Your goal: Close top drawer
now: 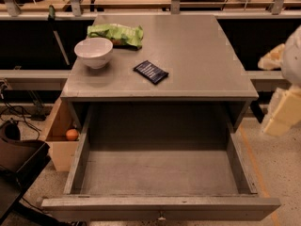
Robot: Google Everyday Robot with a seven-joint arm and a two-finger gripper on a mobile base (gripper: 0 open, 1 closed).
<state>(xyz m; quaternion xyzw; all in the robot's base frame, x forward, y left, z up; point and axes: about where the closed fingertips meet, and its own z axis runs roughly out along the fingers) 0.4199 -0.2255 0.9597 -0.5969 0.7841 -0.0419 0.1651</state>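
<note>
The top drawer (160, 173) is pulled far out of the grey cabinet (160, 60) and is empty inside. Its tall front panel (160, 207) is nearest the camera, with a small round metal knob (161, 216) at its centre. My gripper (283, 113) shows as cream-coloured parts at the right edge of the camera view. It is beside the drawer's right wall, above the floor and apart from the drawer, and holds nothing that I can see. The white arm (294, 55) rises above it.
On the cabinet top are a white bowl (94, 52), a green snack bag (116, 35) and a dark blue packet (150, 72). A wooden box (60, 140) with an orange (71, 134) stands on the floor at left. Dark equipment (19, 159) is at lower left.
</note>
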